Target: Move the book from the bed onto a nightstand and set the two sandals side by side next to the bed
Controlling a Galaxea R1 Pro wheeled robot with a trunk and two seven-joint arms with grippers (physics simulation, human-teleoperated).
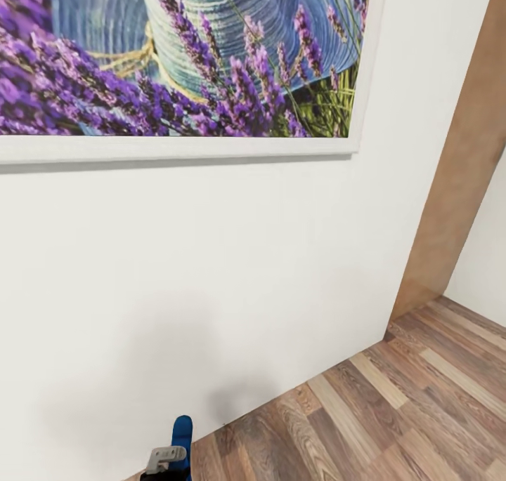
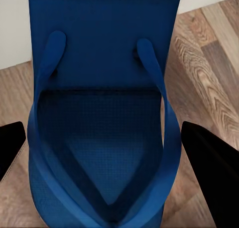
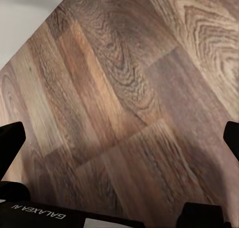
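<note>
Blue sandal [image 2: 102, 113] sits right up against my left wrist camera, top face toward the lens, thong straps running in a V down toward the toe post. My left pincer [image 2: 107, 153] has its two dark fingers [image 2: 211, 168] either side of the sandal, pinching it across its width. Sandal is off the floor: wood planks and a strip of white wall show behind it.

Head view: same sandal [image 1: 182, 435] pokes up at the lower edge, standing roughly on end, with a grey part of my left pincer [image 1: 163, 460] just below it. Left arm is tucked in low and close to my body, sandal held up in front of the white wall [image 1: 211, 270].

Right pincer [image 3: 119, 138]: fingers spread wide, tips at the two sides of the right wrist view, nothing between them. It points down at the wood-plank floor [image 3: 124, 98], with a wedge of white wall at one corner.

Ahead of me: white wall with a large framed lavender picture [image 1: 176, 53] hung on it, white frame. Plank floor [image 1: 393, 411] runs off to my right, past a tan panel [image 1: 464, 165] at the wall's end.
</note>
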